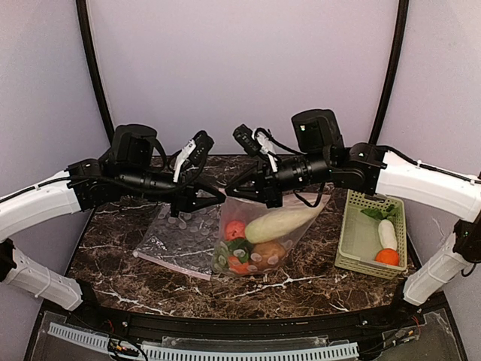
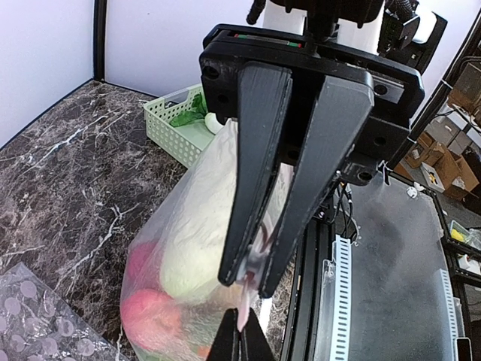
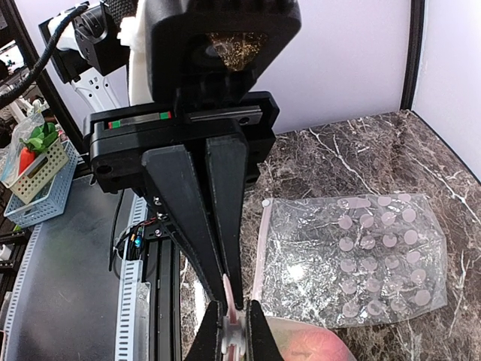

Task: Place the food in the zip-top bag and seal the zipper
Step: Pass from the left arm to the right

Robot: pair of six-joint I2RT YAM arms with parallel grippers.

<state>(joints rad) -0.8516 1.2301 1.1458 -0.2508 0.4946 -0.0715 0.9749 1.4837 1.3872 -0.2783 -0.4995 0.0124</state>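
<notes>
- Both tools are pinched shut: the left gripper (image 1: 214, 195) and right gripper (image 1: 242, 188) meet almost tip to tip, each clamped on the pinkish zipper (image 2: 243, 314).
- From the wrist views, I see the zip-top bag (image 1: 225, 214) hanging upright under them at mid-table, holding a white radish (image 1: 282, 223) and a red apple (image 1: 235, 229).
- I'm working on a dark marbled table (image 1: 113, 256) with pale lilac walls behind.
- To the bag's left, a second dotted bag (image 1: 180, 237) lies flat.
- At right, a pale green basket (image 1: 353, 252) holds an orange fruit (image 1: 387, 256).
</notes>
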